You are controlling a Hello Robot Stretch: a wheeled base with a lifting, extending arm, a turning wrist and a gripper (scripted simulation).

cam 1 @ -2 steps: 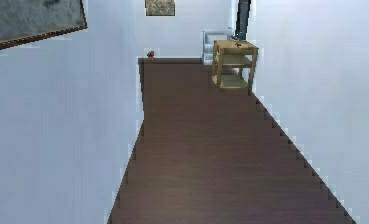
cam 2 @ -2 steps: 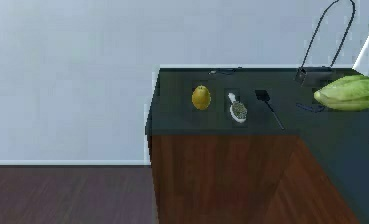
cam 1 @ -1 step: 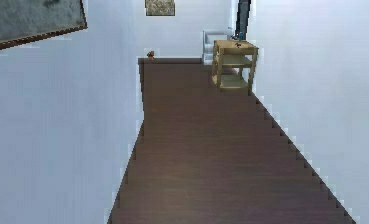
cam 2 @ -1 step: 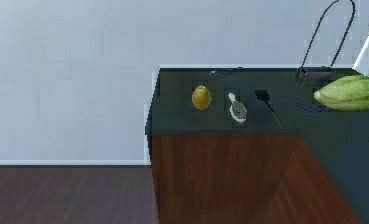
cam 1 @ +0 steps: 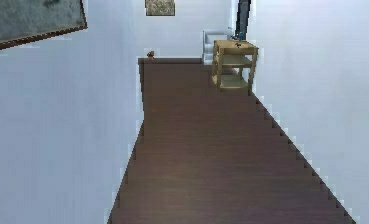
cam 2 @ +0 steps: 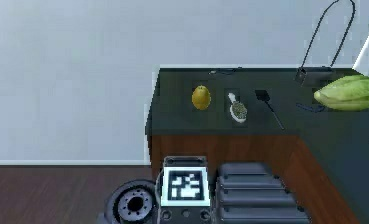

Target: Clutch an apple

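Observation:
A yellow round fruit [cam 2: 201, 97] lies on a dark countertop [cam 2: 182, 120] in the arm side view, near the counter's left end. Low in that view sits the robot's dark ribbed arm [cam 2: 257, 195] with a white marked square [cam 2: 188, 186]. Left of the square is the gripper's dark rounded body [cam 2: 132, 205], below the counter's front. Its far end is not clear, so I cannot tell whether it holds anything. In the forward view a tiny reddish thing [cam 1: 150, 54] sits on the floor by the far wall.
On the counter lie a pale brush-like thing [cam 2: 237, 107], a dark utensil [cam 2: 269, 103], a green leafy thing [cam 2: 344, 93] and a wire loop [cam 2: 327, 40]. Ahead, a dark-floored corridor [cam 1: 212, 150] leads to a small wooden table [cam 1: 234, 62]. Framed pictures [cam 1: 32, 20] hang on the walls.

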